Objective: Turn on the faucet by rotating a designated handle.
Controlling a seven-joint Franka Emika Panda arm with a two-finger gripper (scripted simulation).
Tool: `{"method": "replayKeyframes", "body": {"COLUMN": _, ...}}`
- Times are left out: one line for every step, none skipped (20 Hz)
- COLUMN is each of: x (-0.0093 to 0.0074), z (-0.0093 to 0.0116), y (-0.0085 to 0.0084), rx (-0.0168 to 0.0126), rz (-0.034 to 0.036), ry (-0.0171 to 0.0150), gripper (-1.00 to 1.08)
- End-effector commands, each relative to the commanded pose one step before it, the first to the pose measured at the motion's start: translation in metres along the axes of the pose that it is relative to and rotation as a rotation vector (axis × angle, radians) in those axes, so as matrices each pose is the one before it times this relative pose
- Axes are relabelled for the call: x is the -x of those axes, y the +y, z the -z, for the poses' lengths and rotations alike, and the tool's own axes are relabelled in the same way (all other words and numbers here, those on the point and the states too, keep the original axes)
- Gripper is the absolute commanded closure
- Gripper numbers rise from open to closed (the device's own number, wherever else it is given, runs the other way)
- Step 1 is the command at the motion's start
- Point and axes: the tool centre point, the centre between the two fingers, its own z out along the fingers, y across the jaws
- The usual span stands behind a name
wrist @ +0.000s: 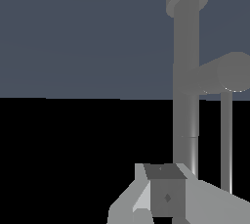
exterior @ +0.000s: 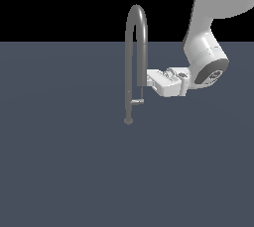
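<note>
Your faucet stood near the middle of the dark blue-grey desk in the exterior view, a tall grey arch with its stem planted on a small round base and its spout coming back down on the exterior view's right side. The handle was low on that stem, just above the base: a short light-silver stub poking sideways toward the exterior view's right, lying level. You had the white arm coming in from the upper right of that view, wrist bent so the hand pointed across toward the faucet. The gripper sat right up against the hanging spout, above the handle and apart from it, with nothing of yours touching the stub. In the wrist view you saw the faucet turned about, its round base at one end, and the handle showed as a thick stub jutting off the stem, with its thin lever rod running alongside the stem. The grey gripper body filled the near edge of that view. Whether your fingers were apart or together, I could not tell: the tips were lost against the spout in one view and hard to make out in the other
</note>
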Motion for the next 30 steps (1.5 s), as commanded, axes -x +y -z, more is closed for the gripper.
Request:
{"method": "replayKeyframes", "body": {"x": -0.00570, "z": -0.00162, "y": -0.00081, "rx": -0.01367, "rz": -0.01318, "ry": -0.01672, "gripper": 1.08}}
{"method": "replayKeyframes", "body": {"x": -0.00121, "z": -0.00037, "y": -0.00006, "rx": -0.00248, "rz": -0.00262, "ry": -0.00314, "gripper": 1.08}}
{"method": "replayKeyframes", "body": {"x": -0.00061, "z": -0.00028, "y": -0.00003, "rx": -0.00125, "rz": -0.00128, "ry": -0.00159, "gripper": 1.08}}
{"method": "replayKeyframes", "body": {"x": -0.00004, "z": -0.00021, "y": 0.00000, "rx": 0.00000, "rz": 0.00000, "ry": 0.00000, "gripper": 1.08}}
{"method": "replayKeyframes", "body": {"x": 0.00044, "z": 0.00008, "y": 0.00005, "rx": 0.00099, "rz": 0.00122, "ry": 0.00117, "gripper": 1.08}}
{"method": "replayKeyframes", "body": {"x": 0.00100, "z": 0.00005, "y": 0.00007, "rx": 0.00210, "rz": 0.00236, "ry": 0.00259, "gripper": 1.08}}
{"method": "replayKeyframes", "body": {"x": 0.00072, "z": 0.00011, "y": 0.00005, "rx": 0.00155, "rz": 0.00172, "ry": 0.00192, "gripper": 1.08}}
{"method": "replayKeyframes", "body": {"x": 0.00030, "z": 0.00001, "y": 0.00002, "rx": 0.00062, "rz": 0.00068, "ry": 0.00076, "gripper": 1.08}}
{"method": "replayKeyframes", "body": {"x": 0.00000, "z": 0.00000, "y": 0.00000, "rx": 0.00000, "rz": 0.00000, "ry": 0.00000, "gripper": 1.08}}
{"method": "replayKeyframes", "body": {"x": 0.00000, "z": 0.00000, "y": 0.00000, "rx": 0.00000, "rz": 0.00000, "ry": 0.00000, "gripper": 1.08}}
{"method": "replayKeyframes", "body": {"x": 0.00000, "z": 0.00000, "y": 0.00000, "rx": 0.00000, "rz": 0.00000, "ry": 0.00000, "gripper": 1.08}}
{"method": "replayKeyframes", "body": {"x": 0.00008, "z": -0.00016, "y": -0.00008, "rx": 0.00000, "rz": 0.00000, "ry": 0.00000, "gripper": 1.08}}
{"method": "replayKeyframes", "body": {"x": 0.00081, "z": 0.00000, "y": 0.00228, "rx": 0.00000, "rz": 0.00000, "ry": 0.00000, "gripper": 1.08}}
{"method": "replayKeyframes", "body": {"x": 0.00082, "z": 0.00000, "y": 0.00231, "rx": 0.00000, "rz": 0.00000, "ry": 0.00000, "gripper": 1.08}}
{"method": "replayKeyframes", "body": {"x": 0.00083, "z": 0.00000, "y": 0.00233, "rx": 0.00000, "rz": 0.00000, "ry": 0.00000, "gripper": 1.08}}
{"method": "replayKeyframes", "body": {"x": 0.00084, "z": 0.00000, "y": 0.00236, "rx": 0.00000, "rz": 0.00000, "ry": 0.00000, "gripper": 1.08}}
{"method": "replayKeyframes", "body": {"x": 0.00085, "z": 0.00000, "y": 0.00239, "rx": 0.00000, "rz": 0.00000, "ry": 0.00000, "gripper": 1.08}}
{"method": "replayKeyframes", "body": {"x": 0.00086, "z": 0.00000, "y": 0.00241, "rx": 0.00000, "rz": 0.00000, "ry": 0.00000, "gripper": 1.08}}
{"method": "replayKeyframes", "body": {"x": 0.00087, "z": 0.00001, "y": 0.00244, "rx": 0.00000, "rz": 0.00000, "ry": 0.00000, "gripper": 1.08}}
{"method": "replayKeyframes", "body": {"x": 0.00088, "z": 0.00001, "y": 0.00247, "rx": 0.00000, "rz": 0.00000, "ry": 0.00000, "gripper": 1.08}}
{"method": "replayKeyframes", "body": {"x": 0.00089, "z": 0.00001, "y": 0.00249, "rx": 0.00000, "rz": 0.00000, "ry": 0.00000, "gripper": 1.08}}
{"method": "replayKeyframes", "body": {"x": 0.00090, "z": 0.00002, "y": 0.00252, "rx": 0.00000, "rz": 0.00000, "ry": 0.00000, "gripper": 1.08}}
{"method": "replayKeyframes", "body": {"x": 0.00091, "z": 0.00002, "y": 0.00255, "rx": 0.00000, "rz": 0.00000, "ry": 0.00000, "gripper": 1.08}}
{"method": "replayKeyframes", "body": {"x": 0.00092, "z": 0.00003, "y": 0.00258, "rx": 0.00000, "rz": 0.00000, "ry": 0.00000, "gripper": 1.08}}
{"method": "replayKeyframes", "body": {"x": 0.00000, "z": 0.00000, "y": 0.00000, "rx": 0.00000, "rz": 0.00000, "ry": 0.00000, "gripper": 1.08}}
{"method": "replayKeyframes", "body": {"x": -0.00212, "z": 0.00006, "y": -0.00368, "rx": -0.00308, "rz": 0.00085, "ry": 0.00225, "gripper": 1.08}}
{"method": "replayKeyframes", "body": {"x": -0.00010, "z": 0.00009, "y": 0.00299, "rx": 0.00000, "rz": 0.00000, "ry": 0.00000, "gripper": 1.08}}
{"method": "replayKeyframes", "body": {"x": -0.00010, "z": 0.00009, "y": 0.00302, "rx": 0.00000, "rz": 0.00000, "ry": 0.00000, "gripper": 1.08}}
{"method": "replayKeyframes", "body": {"x": -0.00029, "z": -0.00021, "y": 0.00292, "rx": 0.00073, "rz": -0.00018, "ry": -0.00062, "gripper": 1.08}}
{"method": "replayKeyframes", "body": {"x": -0.00010, "z": 0.00010, "y": 0.00308, "rx": 0.00000, "rz": 0.00000, "ry": 0.00000, "gripper": 1.08}}
